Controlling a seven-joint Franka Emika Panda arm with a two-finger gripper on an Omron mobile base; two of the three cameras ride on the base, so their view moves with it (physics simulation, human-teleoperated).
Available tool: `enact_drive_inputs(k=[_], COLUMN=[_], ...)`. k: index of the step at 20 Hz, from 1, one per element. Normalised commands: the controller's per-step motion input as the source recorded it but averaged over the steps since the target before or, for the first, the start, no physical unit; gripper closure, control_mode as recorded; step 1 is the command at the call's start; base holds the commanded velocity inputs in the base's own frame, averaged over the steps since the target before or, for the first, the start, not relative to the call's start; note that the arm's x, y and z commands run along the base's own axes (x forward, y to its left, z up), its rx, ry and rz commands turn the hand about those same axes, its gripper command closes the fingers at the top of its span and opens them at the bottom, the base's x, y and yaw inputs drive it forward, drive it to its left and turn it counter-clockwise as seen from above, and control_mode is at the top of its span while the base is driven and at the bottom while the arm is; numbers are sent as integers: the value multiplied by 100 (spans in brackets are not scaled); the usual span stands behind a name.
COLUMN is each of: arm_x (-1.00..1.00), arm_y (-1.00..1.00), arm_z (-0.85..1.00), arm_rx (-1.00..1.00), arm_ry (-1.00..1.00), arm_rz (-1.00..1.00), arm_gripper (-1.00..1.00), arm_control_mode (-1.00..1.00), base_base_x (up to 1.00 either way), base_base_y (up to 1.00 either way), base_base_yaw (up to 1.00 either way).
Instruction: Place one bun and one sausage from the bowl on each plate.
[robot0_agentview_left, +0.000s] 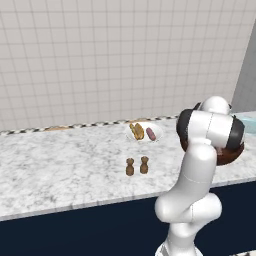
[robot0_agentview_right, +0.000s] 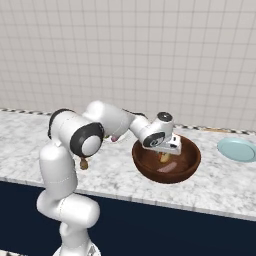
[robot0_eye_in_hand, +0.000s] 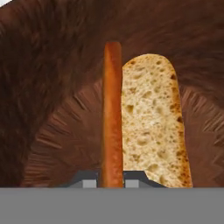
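Where gripper (robot0_eye_in_hand: 111, 183) pinches — bun (robot0_eye_in_hand: 112, 113) between.

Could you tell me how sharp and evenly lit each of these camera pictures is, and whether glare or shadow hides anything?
Left base view: soft flat light, no glare; the arm covers most of the bowl, and the white plate looks slightly blurred. Right base view: even light, with a faint shadow under the bowl. Hand view: the bun is crisp, and the wood grain is smeared into streaks.
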Motion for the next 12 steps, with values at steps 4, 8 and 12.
enact_drive_inputs(k=[4, 8, 12], arm_x=[-11, -46, -87], arm_y=[5, 57, 99], arm_z=[87, 100, 98], arm_rx=[1, -1, -11], arm_ry=[1, 0, -5], arm_rz=[0, 0, 0], arm_gripper=[100, 100, 100], arm_control_mode=[-100, -100, -100], base_base_x=[0, 0, 0], base_base_y=[0, 0, 0], base_base_yaw=[0, 0, 0])
